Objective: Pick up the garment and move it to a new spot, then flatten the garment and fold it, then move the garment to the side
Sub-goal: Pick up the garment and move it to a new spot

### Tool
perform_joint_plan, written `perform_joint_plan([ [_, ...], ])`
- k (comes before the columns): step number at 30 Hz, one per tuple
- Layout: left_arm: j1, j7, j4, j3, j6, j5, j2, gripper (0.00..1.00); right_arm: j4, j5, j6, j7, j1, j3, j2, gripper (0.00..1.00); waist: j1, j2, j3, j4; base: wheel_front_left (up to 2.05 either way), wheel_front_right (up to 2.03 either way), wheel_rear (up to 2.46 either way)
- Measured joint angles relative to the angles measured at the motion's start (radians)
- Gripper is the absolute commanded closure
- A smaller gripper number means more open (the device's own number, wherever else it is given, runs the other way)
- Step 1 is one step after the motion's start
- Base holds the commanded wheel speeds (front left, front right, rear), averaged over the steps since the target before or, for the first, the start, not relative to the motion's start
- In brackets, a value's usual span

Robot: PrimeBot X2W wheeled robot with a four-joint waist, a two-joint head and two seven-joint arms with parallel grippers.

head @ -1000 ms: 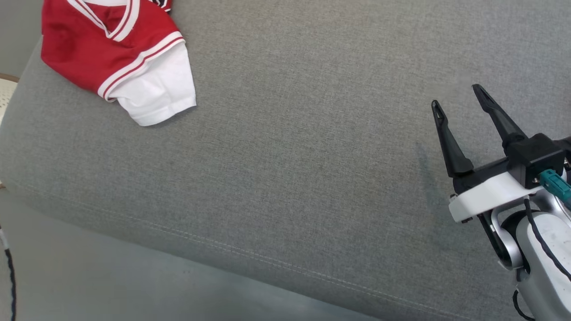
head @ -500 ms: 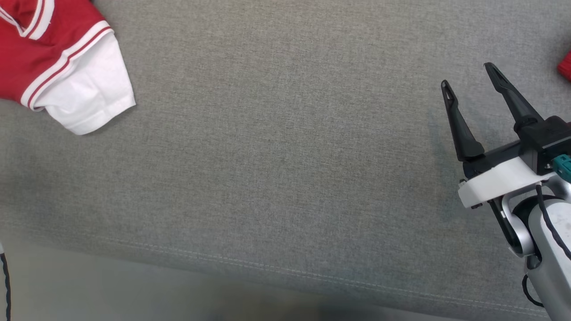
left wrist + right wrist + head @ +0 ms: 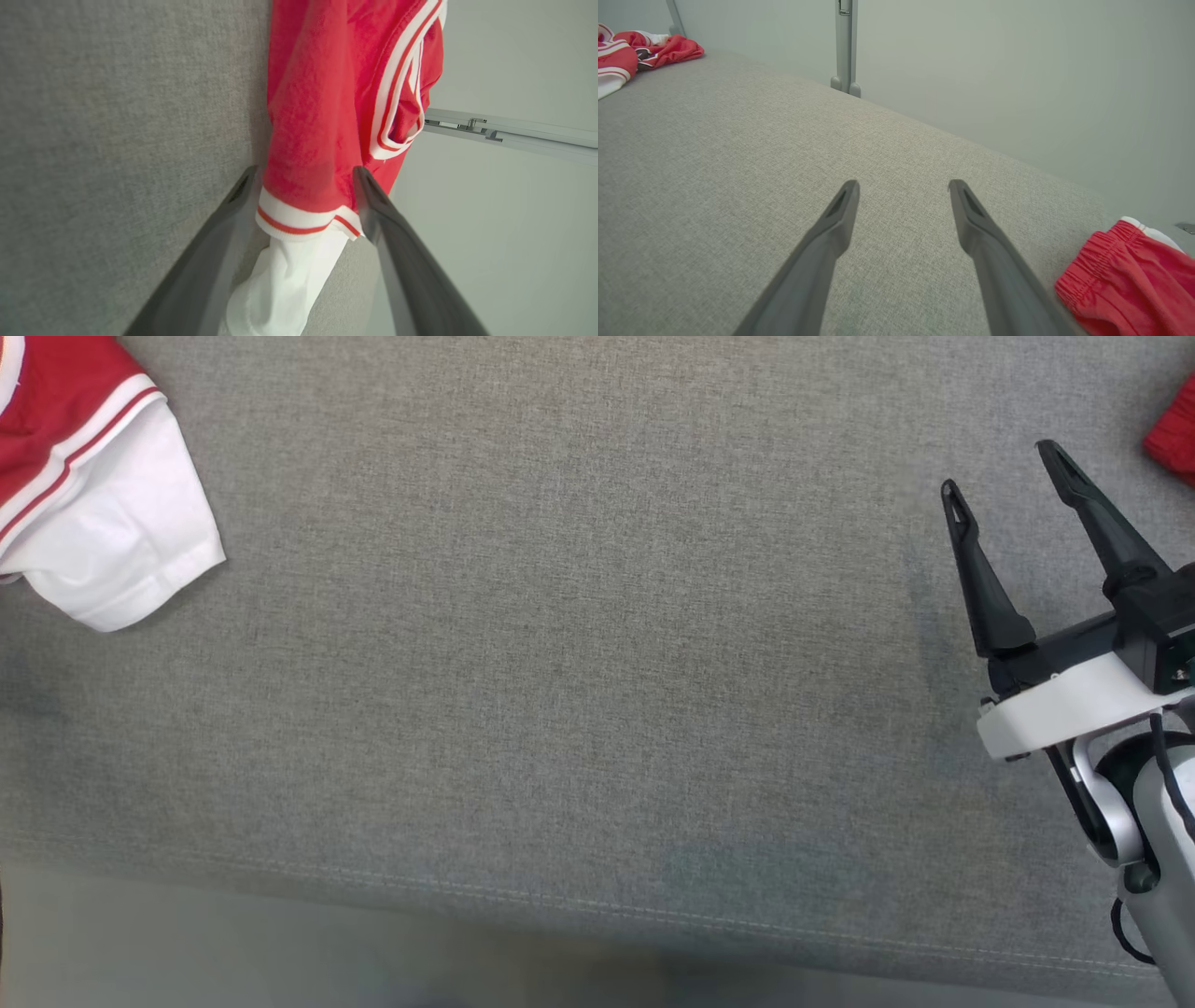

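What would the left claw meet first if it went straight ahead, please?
Probably the red garment: its striped cuff sits between the fingers of the open left claw, though depth is unclear.

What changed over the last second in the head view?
The head camera panned right, not the things: the jersey slid to the view's left edge and red shorts came in at upper right. Nothing grasped or released. The right pincer and left pincer stayed open; the jersey lay unmoved on the cushion.

Spread end effector [image 3: 903,184], grey surface [image 3: 738,154], red shorts [image 3: 1125,275]
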Motion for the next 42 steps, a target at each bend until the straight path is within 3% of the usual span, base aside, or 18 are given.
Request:
perform_joint_plan([
  [12, -0.107, 0.013, 0.103, -0.021, 0.0, 0.0, 0.011, 0.0, -0.037, -0.002, 0.0, 0.022, -0.011, -0.015, -0.007, 0.0, 0.0, 0.0, 0.037, -0.013, 0.0, 0.0, 0.0],
  [13, -0.117, 0.013, 0.104, -0.027, 0.0, 0.002, 0.008, 0.25, -0.038, -0.002, 0.0, 0.022, -0.011, -0.015, -0.007, 0.0, 0.0, 0.0, 0.039, -0.013, 0.0, 0.0, 0.0],
  [14, -0.125, 0.013, 0.106, -0.031, 0.0, 0.003, 0.006, 0.6, -0.04, -0.003, 0.0, 0.025, -0.011, -0.015, -0.007, 0.0, 0.0, 0.0, 0.04, -0.013, 0.0, 0.0, 0.0],
  [15, -0.131, 0.013, 0.107, -0.035, 0.0, 0.006, 0.004, 0.85, -0.041, -0.003, 0.0, 0.026, -0.011, -0.015, -0.007, 0.0, 0.0, 0.0, 0.04, -0.014, 0.0, 0.0, 0.0],
  [16, -0.136, 0.013, 0.107, -0.04, 0.0, 0.015, 0.003, 1.0, -0.042, -0.004, 0.0, 0.027, -0.011, -0.016, -0.007, 0.0, 0.0, 0.0, 0.041, -0.014, 0.0, 0.0, 0.0],
  [22, -0.157, 0.032, 0.077, -0.076, -0.007, 0.037, -0.025, 1.0, -0.043, -0.004, -0.002, 0.026, -0.01, -0.024, -0.002, 0.0, 0.0, 0.0, 0.032, -0.013, 0.0, 0.0, 0.0],
  [26, -0.211, 0.039, 0.019, -0.089, -0.069, 0.035, -0.071, 1.0, -0.032, -0.003, -0.002, 0.009, -0.01, -0.027, 0.014, 0.0, -0.0001, 0.0, 0.019, -0.005, 0.0, 0.0, 0.0],
  [27, -0.216, 0.039, -0.002, -0.107, -0.106, 0.036, -0.105, 1.0, -0.015, 0.0, -0.002, -0.005, -0.009, -0.019, 0.032, 0.0, 0.0, 0.0, 0.007, -0.003, 0.0, 0.0, 0.0],
  [35, -0.143, 0.039, -0.046, -0.228, -0.205, 0.082, -0.294, 1.0, 0.059, 0.022, -0.002, -0.063, -0.002, 0.01, 0.083, 0.0, 0.0, 0.0, -0.07, -0.002, 0.0, 0.0, 0.0],
  [42, -0.02, 0.0, -0.052, -0.314, -0.225, 0.117, -0.43, 1.0, 0.12, 0.056, -0.002, -0.101, 0.041, 0.037, 0.119, 0.0, -0.0001, 0.0, -0.157, -0.019, 0.0, 0.0, 0.0],
])
